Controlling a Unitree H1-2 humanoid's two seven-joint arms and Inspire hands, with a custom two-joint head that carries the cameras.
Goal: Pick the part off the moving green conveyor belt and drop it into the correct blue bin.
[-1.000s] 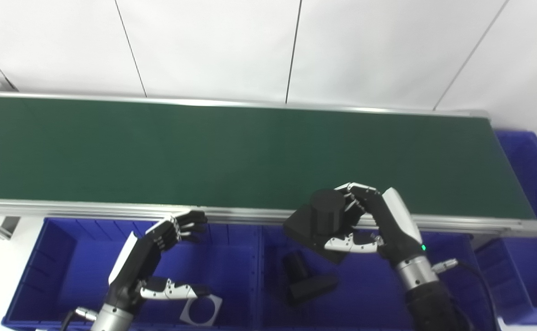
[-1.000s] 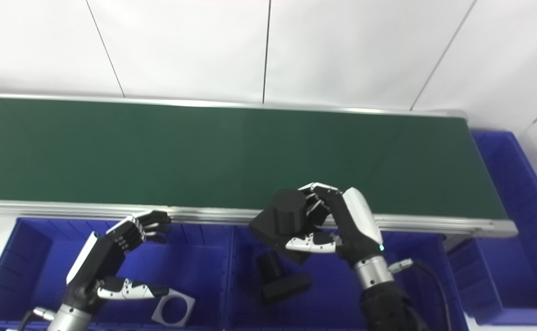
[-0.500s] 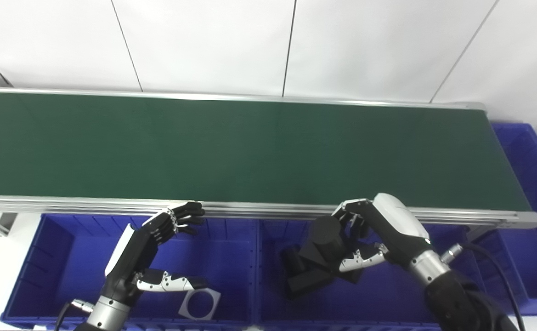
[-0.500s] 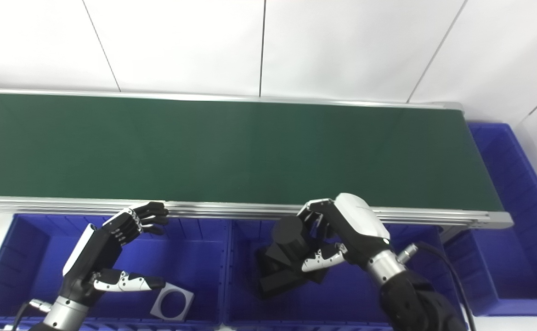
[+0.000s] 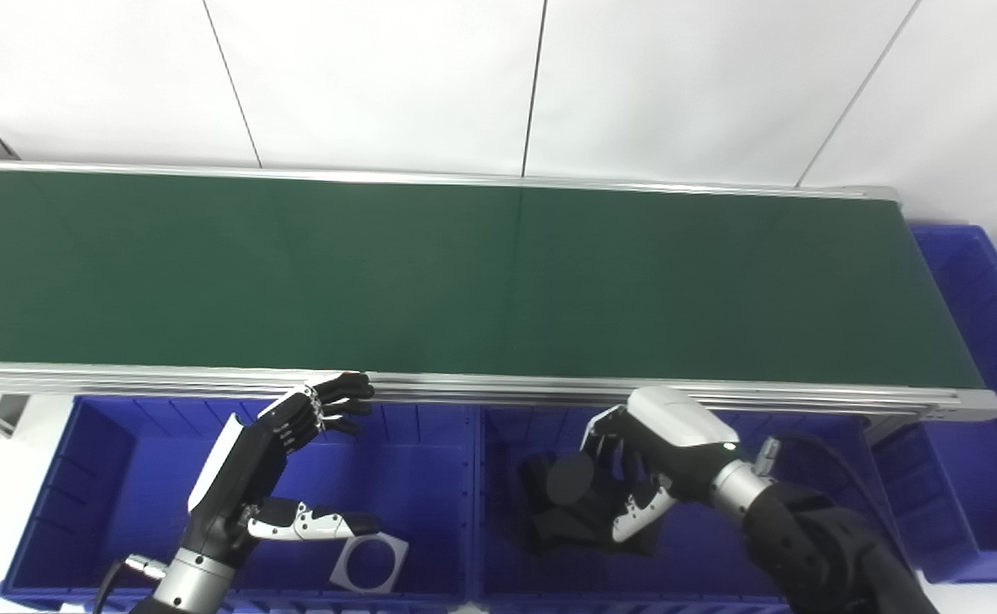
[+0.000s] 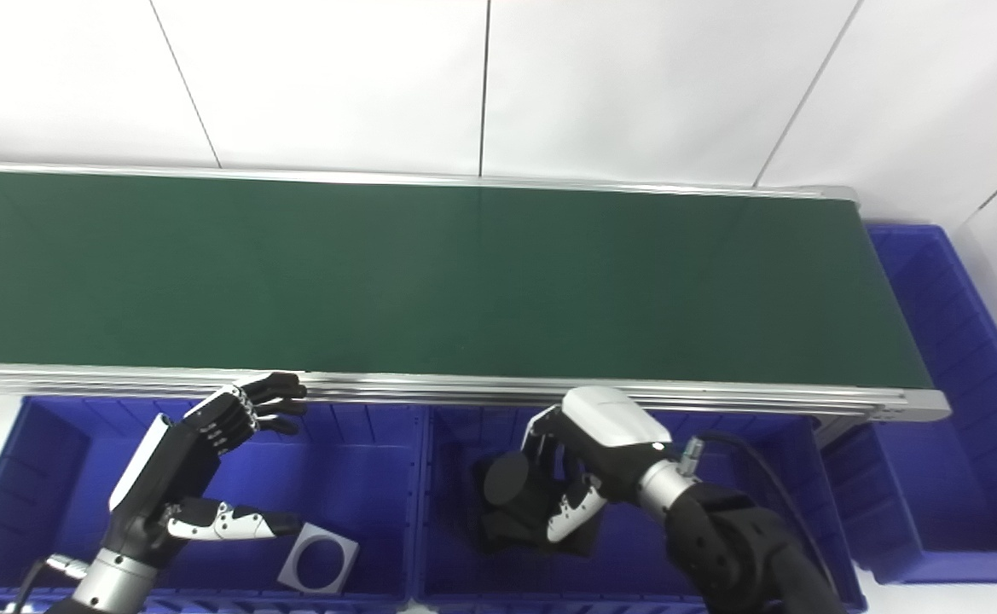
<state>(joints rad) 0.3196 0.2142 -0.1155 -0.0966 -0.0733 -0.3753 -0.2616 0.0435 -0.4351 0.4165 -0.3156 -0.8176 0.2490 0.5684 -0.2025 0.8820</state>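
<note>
Right hand (image 5: 647,477) pinches the black part (image 5: 570,495) low inside the middle blue bin (image 5: 498,588), poised for release; left hand (image 5: 281,469) waits spread.

I see a matt green conveyor belt (image 5: 464,273) edged with brushed metal rails (image 5: 481,390). The blue bins (image 5: 430,477) look like smooth, slightly glossy plastic. The black part (image 5: 575,503) is dull matt; the square plate (image 5: 370,563) looks like grey metal.
</note>
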